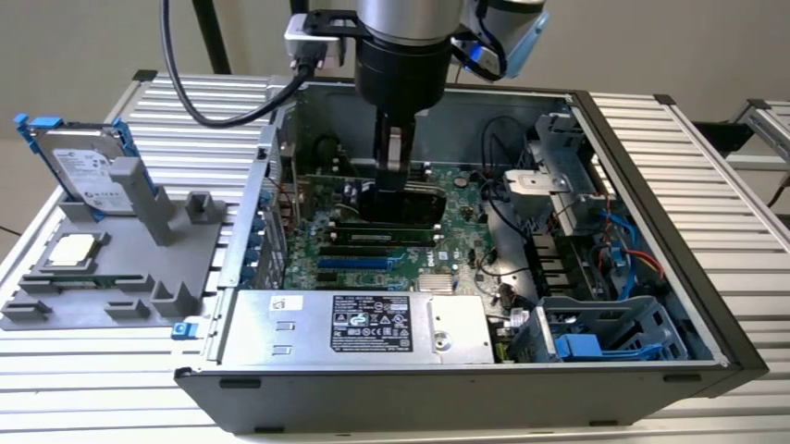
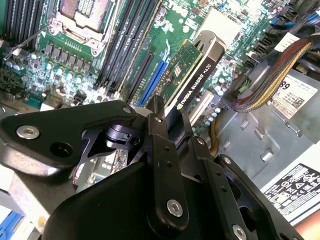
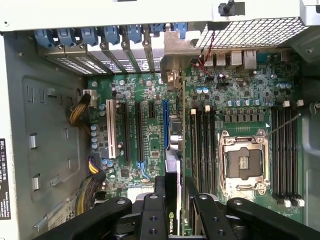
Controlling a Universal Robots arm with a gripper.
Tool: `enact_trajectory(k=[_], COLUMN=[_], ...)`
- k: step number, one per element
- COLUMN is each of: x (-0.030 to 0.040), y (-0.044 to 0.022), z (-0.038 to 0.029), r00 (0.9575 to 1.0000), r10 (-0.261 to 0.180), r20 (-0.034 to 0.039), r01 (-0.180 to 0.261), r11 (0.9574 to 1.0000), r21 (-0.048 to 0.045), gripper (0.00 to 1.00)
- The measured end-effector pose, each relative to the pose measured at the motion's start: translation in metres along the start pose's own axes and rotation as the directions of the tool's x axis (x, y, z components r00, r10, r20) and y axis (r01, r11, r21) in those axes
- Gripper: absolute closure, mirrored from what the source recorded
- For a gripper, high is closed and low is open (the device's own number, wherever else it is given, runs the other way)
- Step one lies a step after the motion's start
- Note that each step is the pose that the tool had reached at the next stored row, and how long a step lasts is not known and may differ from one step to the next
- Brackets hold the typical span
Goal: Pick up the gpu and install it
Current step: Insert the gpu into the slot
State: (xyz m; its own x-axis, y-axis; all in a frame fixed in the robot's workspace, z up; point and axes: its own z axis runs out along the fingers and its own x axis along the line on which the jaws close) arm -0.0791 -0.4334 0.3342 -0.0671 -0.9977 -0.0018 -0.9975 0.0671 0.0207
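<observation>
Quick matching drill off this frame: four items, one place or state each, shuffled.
Items:
1. gpu
2. hard drive
3. CPU chip
4. CPU socket

Places or states:
A. flat on the grey fixture outside the case
B. in the claw, over the motherboard slots
C. empty, on the motherboard
D. propped in the grey fixture

Pairs: 1-B, 2-D, 3-A, 4-C

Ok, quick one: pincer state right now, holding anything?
Pincer: shut on the gpu, card held on edge over the motherboard slots inside the open computer case.
</observation>
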Motion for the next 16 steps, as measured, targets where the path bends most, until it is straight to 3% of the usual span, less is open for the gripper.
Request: enact_trajectory(k=[16], x=[0.0000], y=[-0.0001], z=[0.0055], r00=[1.0000], r10=[0.000], r20=[-0.0001], r01=[0.000], r11=[1.0000], r21=[0.0008], gripper=[1.00])
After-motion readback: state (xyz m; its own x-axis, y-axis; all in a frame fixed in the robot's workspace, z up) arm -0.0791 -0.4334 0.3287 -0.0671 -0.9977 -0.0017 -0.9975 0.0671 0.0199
